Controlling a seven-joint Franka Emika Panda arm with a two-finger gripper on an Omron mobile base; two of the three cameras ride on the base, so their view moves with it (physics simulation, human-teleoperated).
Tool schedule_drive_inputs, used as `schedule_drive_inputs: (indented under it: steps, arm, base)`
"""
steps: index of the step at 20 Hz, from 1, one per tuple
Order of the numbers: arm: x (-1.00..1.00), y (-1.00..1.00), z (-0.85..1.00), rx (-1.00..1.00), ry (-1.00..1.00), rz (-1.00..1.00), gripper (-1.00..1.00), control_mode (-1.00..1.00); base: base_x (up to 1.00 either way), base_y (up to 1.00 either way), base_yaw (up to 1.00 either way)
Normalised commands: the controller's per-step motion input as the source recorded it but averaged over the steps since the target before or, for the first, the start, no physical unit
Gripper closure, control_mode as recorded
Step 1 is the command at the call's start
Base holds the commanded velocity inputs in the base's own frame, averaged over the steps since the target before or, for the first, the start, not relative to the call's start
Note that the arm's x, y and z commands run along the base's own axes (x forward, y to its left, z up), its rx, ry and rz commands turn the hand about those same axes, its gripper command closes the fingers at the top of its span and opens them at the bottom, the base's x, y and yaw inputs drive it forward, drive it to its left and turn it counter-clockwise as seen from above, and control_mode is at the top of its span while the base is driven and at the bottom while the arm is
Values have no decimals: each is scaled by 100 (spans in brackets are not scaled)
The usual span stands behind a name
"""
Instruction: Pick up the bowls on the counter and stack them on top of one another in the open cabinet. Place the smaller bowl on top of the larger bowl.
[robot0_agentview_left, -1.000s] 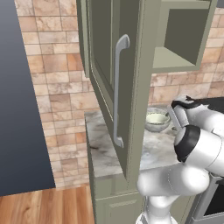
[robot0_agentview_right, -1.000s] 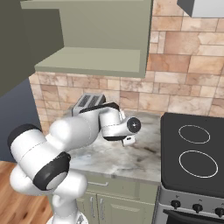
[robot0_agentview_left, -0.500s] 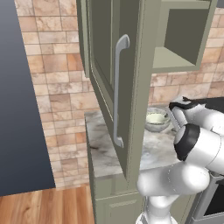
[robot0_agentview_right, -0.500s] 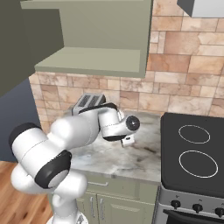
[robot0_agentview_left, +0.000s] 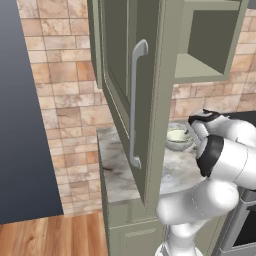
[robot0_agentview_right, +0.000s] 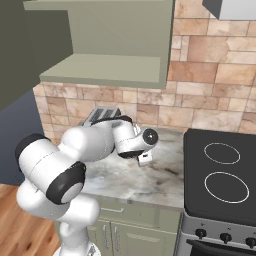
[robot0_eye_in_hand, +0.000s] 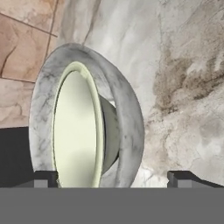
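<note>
Little has changed — gripper (robot0_eye_in_hand: 112, 178) still spread wide just before the bowl (robot0_eye_in_hand: 87, 118); arm barely nearer.

The cabinet door (robot0_agentview_left: 145, 100) is hiding part of the counter (robot0_agentview_left: 115, 170). The arm (robot0_agentview_left: 225, 150) is covering one side of the bowl (robot0_agentview_left: 179, 137).

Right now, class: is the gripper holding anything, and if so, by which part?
Nothing is held. The gripper is open, its fingertips standing apart on either side of the bowl on the counter, not closed on it.
</note>
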Motion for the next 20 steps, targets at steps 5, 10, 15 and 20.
schedule_drive_inputs:
  steps: [5, 10, 15, 20]
  arm:
    - [2, 0, -15, 0, 1, 0, -100, -100]
    - [2, 0, -13, 0, 0, 0, -100, -100]
    - [3, 2, -12, 0, 0, 0, -100, -100]
    - [2, 3, -12, 0, 0, 0, -100, -100]
  base:
    - [0, 0, 0]
    - [0, 0, 0]
    - [0, 0, 0]
    - [0, 0, 0]
